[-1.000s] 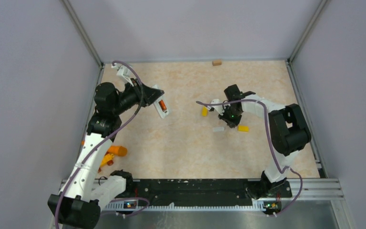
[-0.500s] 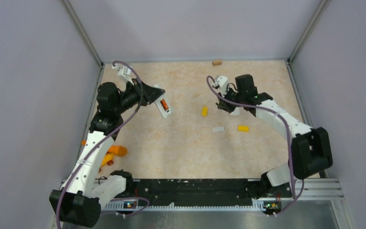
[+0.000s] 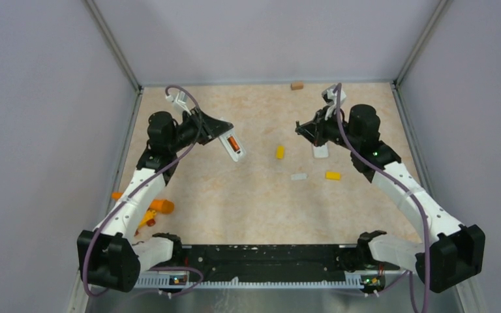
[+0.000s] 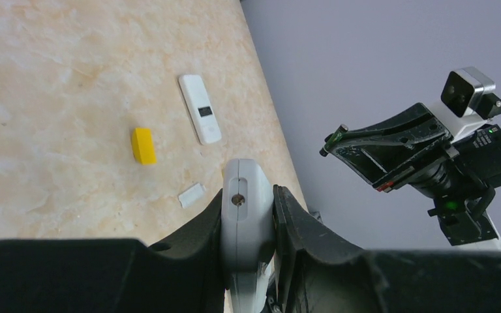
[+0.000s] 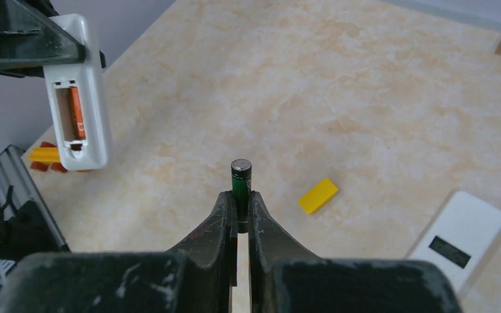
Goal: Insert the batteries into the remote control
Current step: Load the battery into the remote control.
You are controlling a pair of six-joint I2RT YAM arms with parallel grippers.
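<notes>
My left gripper (image 3: 222,133) is shut on the white remote control (image 3: 234,147) and holds it above the table, its open recess facing the right arm. One orange-and-black battery (image 5: 76,112) lies in the recess of the remote control (image 5: 81,98). In the left wrist view the remote's end (image 4: 247,212) sits clamped between the jaws. My right gripper (image 5: 239,207) is shut on a dark green battery (image 5: 241,184) that sticks out past the fingertips; it hangs in the air at the right gripper (image 3: 302,128). A third battery is not in view.
A second white remote with a small screen (image 3: 320,150) lies on the table. Two yellow blocks (image 3: 279,152) (image 3: 333,175) and a small white cover piece (image 3: 298,176) lie mid-table. A brown block (image 3: 297,85) sits at the far edge. An orange cylinder (image 3: 163,205) lies front left.
My right arm has risen from the table near the yellow blocks and moved a little toward the far side. My left gripper has carried the remote slightly to the right.
</notes>
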